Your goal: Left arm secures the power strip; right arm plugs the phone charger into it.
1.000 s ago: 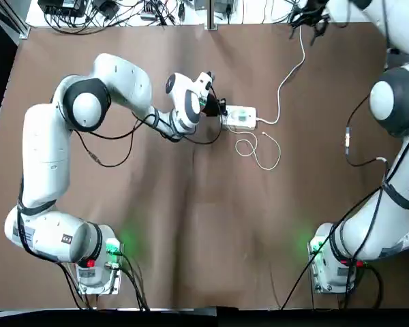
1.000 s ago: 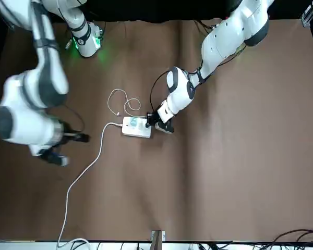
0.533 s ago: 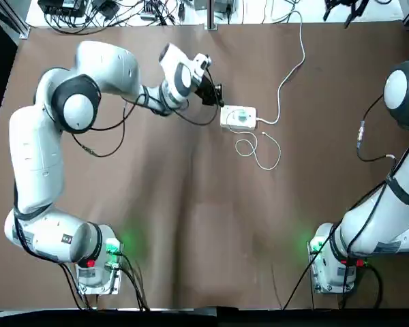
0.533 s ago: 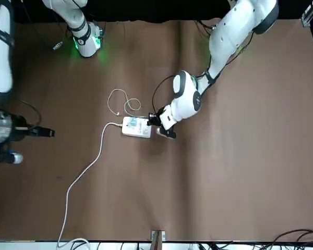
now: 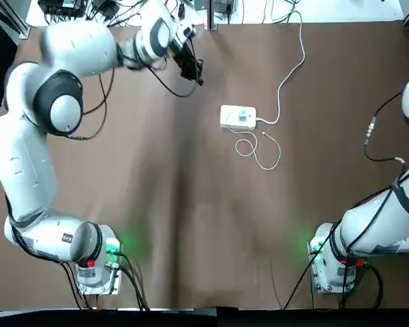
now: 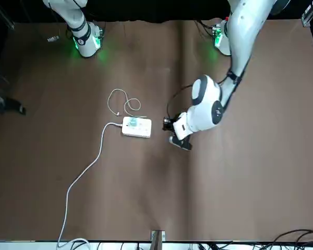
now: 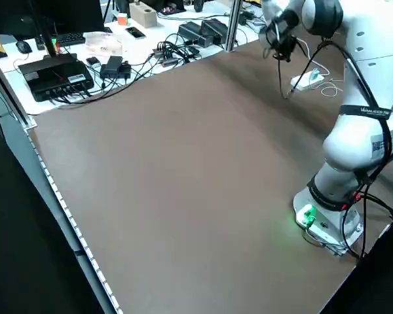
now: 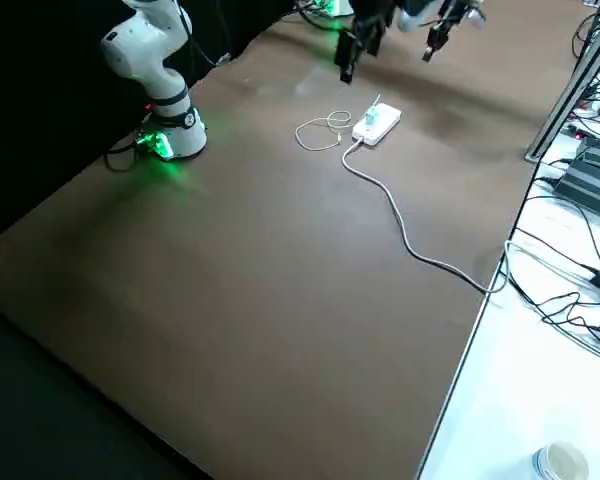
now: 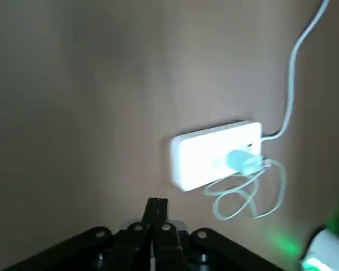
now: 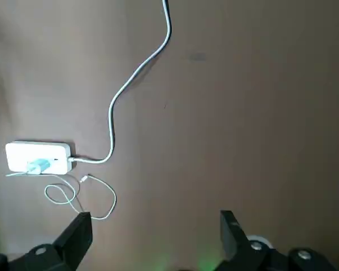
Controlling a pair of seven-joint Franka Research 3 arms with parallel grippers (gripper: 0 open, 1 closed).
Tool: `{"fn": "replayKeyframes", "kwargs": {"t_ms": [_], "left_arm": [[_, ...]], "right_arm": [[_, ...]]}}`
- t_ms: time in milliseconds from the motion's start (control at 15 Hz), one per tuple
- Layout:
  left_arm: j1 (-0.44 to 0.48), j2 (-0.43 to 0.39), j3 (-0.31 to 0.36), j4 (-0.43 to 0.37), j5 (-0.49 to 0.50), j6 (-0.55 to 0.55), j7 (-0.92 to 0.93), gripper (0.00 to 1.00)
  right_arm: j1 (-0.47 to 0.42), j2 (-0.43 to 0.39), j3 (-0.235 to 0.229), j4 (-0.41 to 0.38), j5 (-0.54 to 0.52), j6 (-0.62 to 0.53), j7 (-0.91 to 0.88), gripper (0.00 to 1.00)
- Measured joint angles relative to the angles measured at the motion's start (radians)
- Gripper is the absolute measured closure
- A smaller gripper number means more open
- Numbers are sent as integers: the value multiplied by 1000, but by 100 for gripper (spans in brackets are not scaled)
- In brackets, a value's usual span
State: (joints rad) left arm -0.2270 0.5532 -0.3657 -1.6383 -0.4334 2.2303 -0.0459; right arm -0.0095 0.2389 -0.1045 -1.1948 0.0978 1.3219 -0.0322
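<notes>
Sitting plugged into your white power strip [image 5: 238,116], the teal charger [image 9: 241,160] trails coiled cable; left end effector [image 9: 156,217] pinched together, right end effector [image 10: 153,234] spread apart.

No lettering can be read anywhere (the print on the left arm [image 7: 372,111] is too small).

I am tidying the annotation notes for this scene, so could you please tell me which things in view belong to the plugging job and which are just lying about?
Job:
- power strip, with its thick white cord
- phone charger, seated in the strip
- left tool, shut
- right tool, open

Lying about:
- cables and black boxes beyond the table's far edge
</notes>
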Motion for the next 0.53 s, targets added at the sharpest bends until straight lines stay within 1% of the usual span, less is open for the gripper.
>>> {"fn": "replayKeyframes", "kwargs": {"t_ms": [67, 133, 200, 267, 333, 400, 533], "left_arm": [[9, -17, 21, 34, 47, -80, -8, 99], [28, -35, 37, 75, 92, -170, -14, 99], [52, -50, 45, 114, 135, -250, -14, 99], [73, -62, 47, 138, 173, -296, -14, 99], [90, -76, 48, 151, 213, -322, -17, 99], [102, -91, 48, 157, 255, -335, -30, 99], [118, -117, 49, 160, 342, -362, -67, 99]], "right_arm": [[0, -30, 1, -27, 0, 1, 2, 0], [1, -66, 5, -72, 0, 21, 10, 0], [5, -107, 10, -134, 0, 68, 21, 0], [10, -142, 15, -186, 0, 103, 28, 0], [14, -170, 19, -228, -1, 123, 33, 0], [15, -189, 21, -251, -1, 134, 34, 0], [15, -207, 21, -262, -1, 144, 34, 0]]}}
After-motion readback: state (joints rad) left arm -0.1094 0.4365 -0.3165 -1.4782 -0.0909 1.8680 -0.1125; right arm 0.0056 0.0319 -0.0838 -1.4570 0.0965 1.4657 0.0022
